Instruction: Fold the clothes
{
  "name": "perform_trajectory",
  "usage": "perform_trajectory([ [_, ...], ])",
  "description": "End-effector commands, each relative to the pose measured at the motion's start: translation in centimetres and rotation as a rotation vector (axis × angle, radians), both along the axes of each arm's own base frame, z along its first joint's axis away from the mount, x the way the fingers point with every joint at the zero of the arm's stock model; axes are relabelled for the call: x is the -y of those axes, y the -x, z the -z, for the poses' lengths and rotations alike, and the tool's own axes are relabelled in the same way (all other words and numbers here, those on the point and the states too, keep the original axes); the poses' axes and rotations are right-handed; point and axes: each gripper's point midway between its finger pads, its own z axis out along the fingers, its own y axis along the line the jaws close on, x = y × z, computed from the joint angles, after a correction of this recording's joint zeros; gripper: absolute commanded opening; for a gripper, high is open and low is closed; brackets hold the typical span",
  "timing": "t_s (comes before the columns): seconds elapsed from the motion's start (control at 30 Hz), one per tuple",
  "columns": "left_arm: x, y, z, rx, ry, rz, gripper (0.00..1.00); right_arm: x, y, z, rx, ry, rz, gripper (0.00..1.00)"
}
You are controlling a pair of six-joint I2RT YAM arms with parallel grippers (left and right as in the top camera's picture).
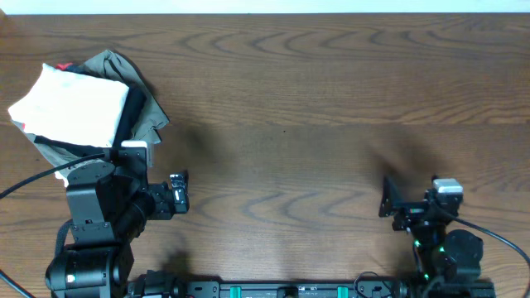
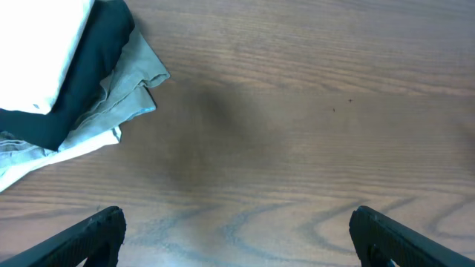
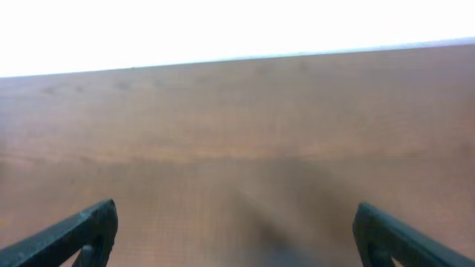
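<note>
The left gripper point(image 2: 236, 219) stands open. Its two dark fingers point(image 2: 96, 230) sit wide apart at the bottom corners of the left wrist view, with only bare wood between them. The right gripper point(image 3: 237, 215) is open just as wide, and its fingers point(image 3: 82, 230) are cut off by the lower edge of the frame, so their tips alone show. Neither holds anything.

From overhead, both arms are drawn in at the near edge of the table point(image 1: 290, 99), the left arm point(image 1: 91, 207) just below the pile of garments and the right arm point(image 1: 439, 228) well apart from it. Pale marks on the left arm's hardware are too small to read. A black cable point(image 1: 33, 178) runs off the left edge of the frame.

The clothes point(image 1: 70, 103) lie at the far left of the table as a white, roughly rectangular folded bundle, tilted on the diagonal. It rests on top of a stack and looks smooth and bright, with its surface washed out so that no pattern can be made out. In the left wrist view only one corner of it shows, at the top left.

Under it lie a black garment point(image 1: 137, 108) and a khaki garment point(image 1: 124, 66), whose edges stick out on the right and far sides. A sliver of red garment point(image 1: 62, 66) peeks out at the far corner. Most of the lower layers are hidden. In the right wrist view the far table edge blurs into white glare.
</note>
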Motion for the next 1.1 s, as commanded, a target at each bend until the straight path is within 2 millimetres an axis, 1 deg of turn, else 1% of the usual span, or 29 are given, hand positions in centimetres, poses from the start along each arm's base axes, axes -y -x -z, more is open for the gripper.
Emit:
perform_trajectory([
  [0.0,0.29,0.03,-0.09,0.003,-0.003,0.024,0.98,-1.03,-1.08,0.84,0.076,0.081,-0.066,0.99],
  [0.07,0.29,0.03,-0.09,0.003,-0.003,0.024,0.98,-1.19,-1.83,0.37,0.166,0.083,-0.068,0.99],
  [0.17,0.29,0.03,-0.09,0.003,-0.003,0.024,0.98,-0.98,-1.96,-0.01,0.196,0.115,-0.059,0.99],
  [0.27,0.29,0.03,-0.09,0.003,-0.003,0.024,0.98,-0.99,-1.95,0.07,0.198,0.161,-0.066,0.99],
  [0.3,0.29,0.03,-0.09,0.003,-0.003,0.024,0.98,-0.99,-1.93,0.5,0.18,0.167,-0.068,0.99],
  [1.07,0.29,0.03,-0.09,0.003,-0.003,0.024,0.98,-0.99,-1.94,0.44,0.181,0.152,-0.066,0.99],
])
